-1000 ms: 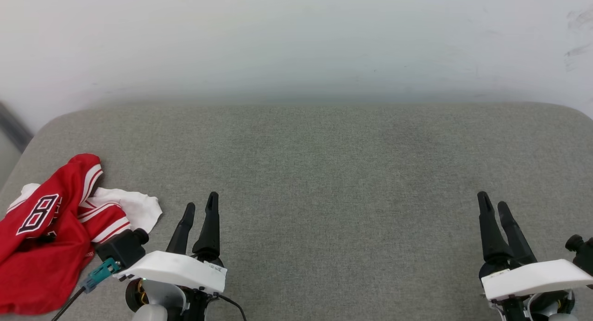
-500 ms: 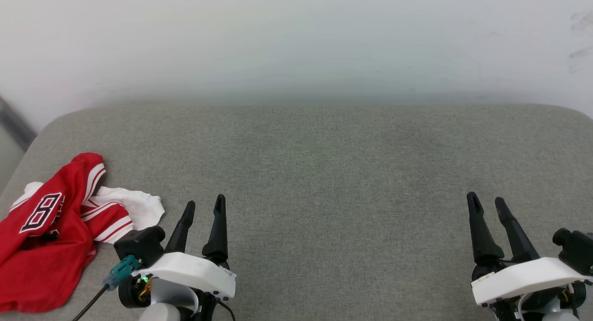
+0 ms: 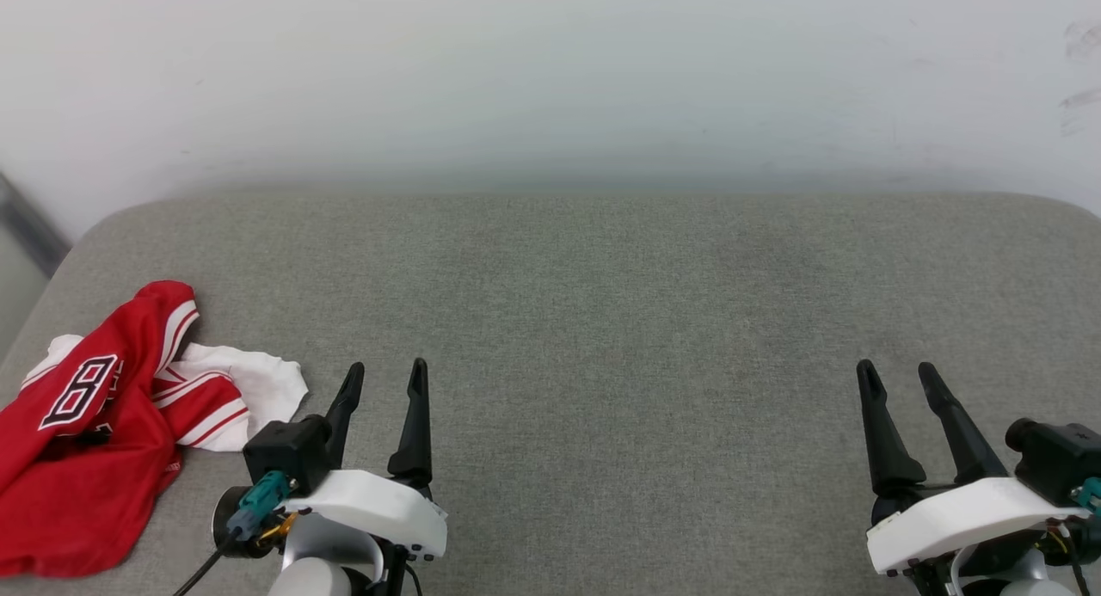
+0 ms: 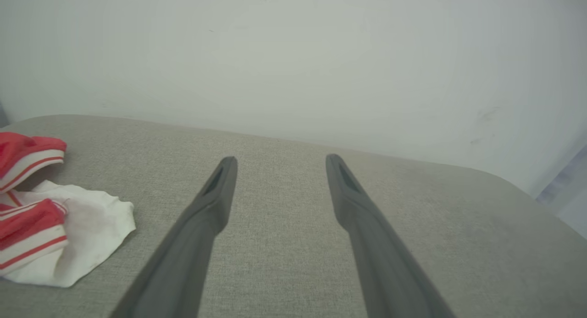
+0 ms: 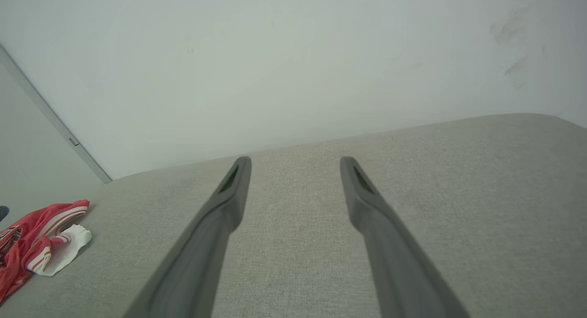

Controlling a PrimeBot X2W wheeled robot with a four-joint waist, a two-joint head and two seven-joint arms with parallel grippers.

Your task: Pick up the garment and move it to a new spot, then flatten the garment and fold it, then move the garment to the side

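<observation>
I've got nothing done yet: shirt (image 3: 77,458) crumpled at frame's lower left, left claw (image 3: 387,368) and right claw (image 3: 895,368) wide, empty.

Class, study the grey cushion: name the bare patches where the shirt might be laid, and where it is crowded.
Free: the middle of the cushion, between the left gripper and right gripper, back to the wall. Crowded: the near-left corner, where the crumpled garment lies.

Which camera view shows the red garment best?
The head view. There the garment lies crumpled near the left end of the grey surface, its black lettering visible. The left wrist view catches a white and striped part; the right wrist view shows it small and far off.
</observation>
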